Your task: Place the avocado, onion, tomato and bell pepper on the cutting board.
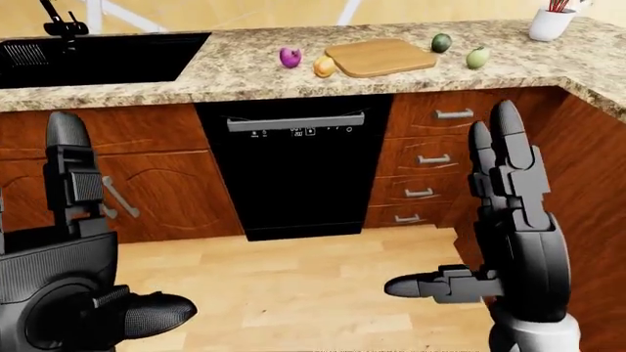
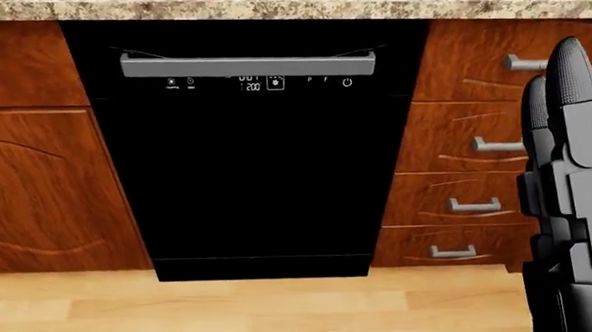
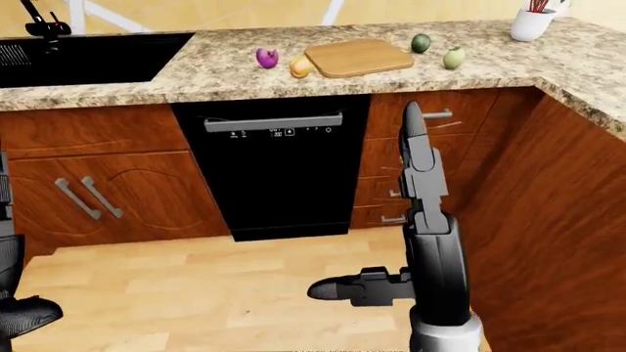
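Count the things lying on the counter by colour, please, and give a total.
Purple: 1, the onion
Yellow-orange: 1, the bell pepper
Dark green: 1, the avocado
Light green: 1, the tomato
Tan wood: 1, the cutting board
White: 1, the utensil cup
Total: 6

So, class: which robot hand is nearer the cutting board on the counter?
Right. The right robot hand is raised open below the cutting board, slightly to its right in the left-eye view. The left robot hand sits far to the lower left. Neither touches it.

kitchen; granite counter [image 1: 244,70] | sink [image 1: 97,59] | dishwasher [image 1: 293,169] | wooden drawers [image 1: 431,169]
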